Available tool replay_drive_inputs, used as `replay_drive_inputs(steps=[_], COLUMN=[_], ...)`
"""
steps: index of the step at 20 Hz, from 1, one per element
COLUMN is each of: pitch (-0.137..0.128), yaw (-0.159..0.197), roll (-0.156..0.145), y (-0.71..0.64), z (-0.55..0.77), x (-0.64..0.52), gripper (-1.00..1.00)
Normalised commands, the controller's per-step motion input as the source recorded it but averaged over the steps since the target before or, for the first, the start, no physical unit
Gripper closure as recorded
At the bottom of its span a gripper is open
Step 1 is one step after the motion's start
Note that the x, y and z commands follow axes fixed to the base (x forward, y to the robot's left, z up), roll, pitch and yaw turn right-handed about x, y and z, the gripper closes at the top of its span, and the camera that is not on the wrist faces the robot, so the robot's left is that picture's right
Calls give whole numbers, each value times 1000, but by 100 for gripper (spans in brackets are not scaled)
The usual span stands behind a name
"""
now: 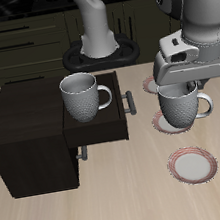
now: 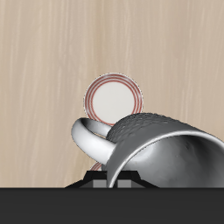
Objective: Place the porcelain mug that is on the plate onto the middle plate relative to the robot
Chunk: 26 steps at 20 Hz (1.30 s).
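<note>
Porcelain mug [image 1: 177, 106] upright, mouth up, handle sideways; claw [image 1: 182, 88] gripping its rim.

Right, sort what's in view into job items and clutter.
Job: grey-white speckled porcelain mug at the hand; red-rimmed white round plate beneath it.
Clutter: second grey-white mug in the dark wooden cabinet's open drawer; red-rimmed plate nearer the table's front edge.
</note>
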Motion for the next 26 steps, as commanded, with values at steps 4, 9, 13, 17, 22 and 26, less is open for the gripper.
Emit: replay_drive_inputs(steps=[4,9,13,17,22,26], pitch=[-63,-67,-72,-6,-24,16], yaw=[-44,-37,30,-26,-28,-29], roll=[-7,-23,5,33,-1,-6], y=[81,75,122,57,-43,-99], z=[32,-77,-106,-177,-105,-143], x=[-367,-465,-479,-323,-248,-123], gripper=[100,100,100,100,100,100])
